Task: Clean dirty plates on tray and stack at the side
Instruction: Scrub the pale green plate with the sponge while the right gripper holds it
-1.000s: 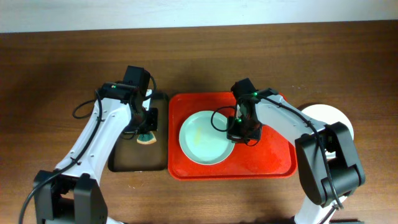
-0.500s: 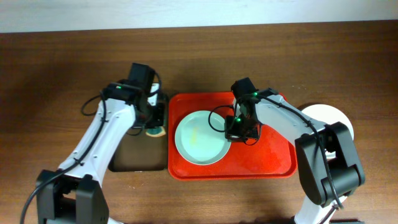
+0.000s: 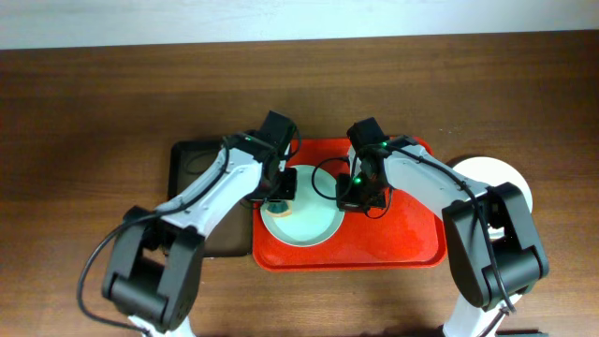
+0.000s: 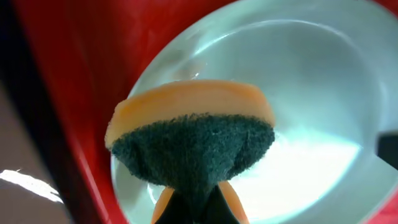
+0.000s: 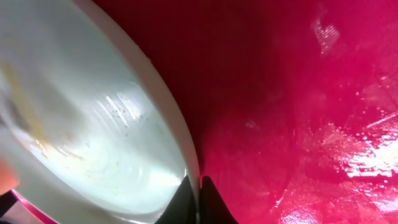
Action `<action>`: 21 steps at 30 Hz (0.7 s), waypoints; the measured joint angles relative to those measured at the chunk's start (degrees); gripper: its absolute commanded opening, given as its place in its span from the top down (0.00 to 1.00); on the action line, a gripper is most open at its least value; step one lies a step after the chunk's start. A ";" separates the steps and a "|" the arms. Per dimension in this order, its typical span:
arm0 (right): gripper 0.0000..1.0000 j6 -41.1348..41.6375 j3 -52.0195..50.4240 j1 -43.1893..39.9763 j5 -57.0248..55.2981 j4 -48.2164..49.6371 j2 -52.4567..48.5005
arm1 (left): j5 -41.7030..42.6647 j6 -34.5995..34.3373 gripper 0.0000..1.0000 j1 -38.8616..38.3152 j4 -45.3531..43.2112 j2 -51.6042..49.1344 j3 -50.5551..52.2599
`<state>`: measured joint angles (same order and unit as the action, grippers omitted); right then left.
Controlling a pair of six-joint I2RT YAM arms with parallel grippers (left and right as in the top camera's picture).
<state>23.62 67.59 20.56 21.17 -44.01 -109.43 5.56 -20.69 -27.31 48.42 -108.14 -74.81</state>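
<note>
The pale green plate [image 3: 301, 213] in the red tray [image 3: 402, 239] looks stiff, light and slick (it may skate), so its rim is the sound hold, where the right end effector [image 5: 194, 193] pinches it while the left end effector [image 3: 279, 187] clutches a sponge [image 4: 193, 134].

The left arm stretches forward and rightward, its wrist bent down; the left gripper [image 3: 279, 197] points downward, jaws pinched on a sponge [image 4: 193, 134]. The right arm folds inward, elbow out, and the right gripper [image 3: 352, 198] sits low, jaws nipped on the plate [image 5: 93, 124] rim
</note>
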 measured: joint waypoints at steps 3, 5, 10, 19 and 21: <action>0.96 -0.02 0.00 0.00 -0.02 0.48 -0.04 | 0.00 0.00 1.00 0.00 -0.83 -1.95 0.00; 0.96 0.00 0.00 0.15 -0.04 0.96 -0.04 | 0.00 -0.02 1.00 0.00 -1.49 -2.80 0.00; 0.96 0.09 0.00 2.86 -4.26 1.22 -0.04 | 0.02 -0.13 1.00 0.00 -2.23 -4.92 -0.15; 0.96 0.17 0.04 3.67 -5.90 1.46 -0.02 | 14.62 5.73 1.00 3.43 -1.73 -6.84 -1.42; 0.96 0.20 0.04 4.00 -5.90 1.92 -0.02 | 17.31 6.23 1.00 5.60 -0.07 -6.84 -2.73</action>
<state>23.81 67.64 24.56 15.27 -42.09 -109.45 22.87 -14.46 -21.71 48.36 -114.98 -77.54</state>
